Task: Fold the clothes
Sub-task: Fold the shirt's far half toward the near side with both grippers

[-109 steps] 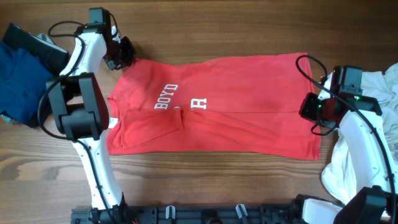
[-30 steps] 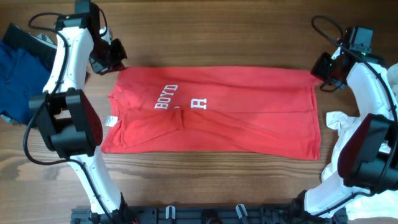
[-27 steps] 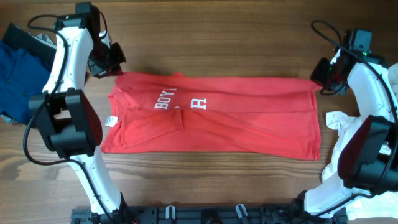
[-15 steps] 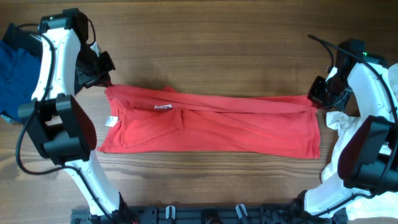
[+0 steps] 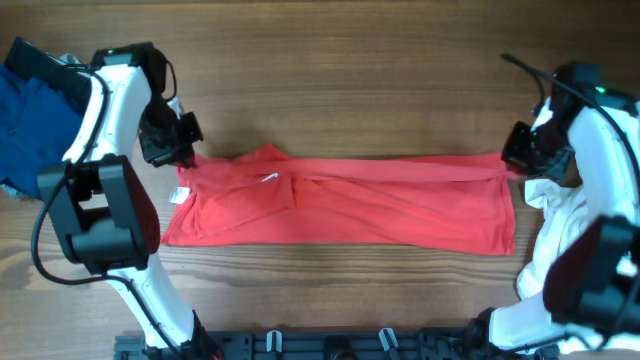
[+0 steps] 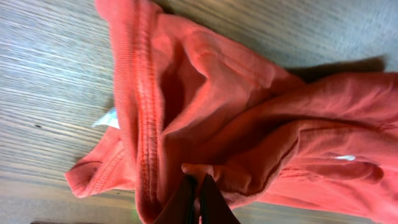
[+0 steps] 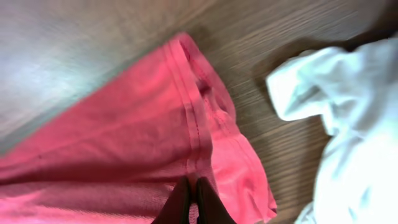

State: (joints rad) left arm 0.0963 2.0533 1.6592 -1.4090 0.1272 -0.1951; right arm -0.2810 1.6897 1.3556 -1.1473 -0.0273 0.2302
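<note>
While the brown wooden worktop (image 5: 350,60) carries the red short-sleeved cotton T-shirt (image 5: 380,205) as a band running left-right | left gripper (image 6: 195,185) jaws pinching its far-left corner | right gripper (image 7: 190,183) jaws pinching the far-right hem | each arm nearest its own end

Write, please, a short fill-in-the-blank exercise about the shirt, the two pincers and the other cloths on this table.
1. The shirt lying on the table is ___ in colour.
2. The cloth beside the right pincer is ___ in colour.
3. The garment near the left pincer is ___ in colour.
4. Both pincers are shut on the ___.
Missing words: red, white, blue, shirt.
</note>
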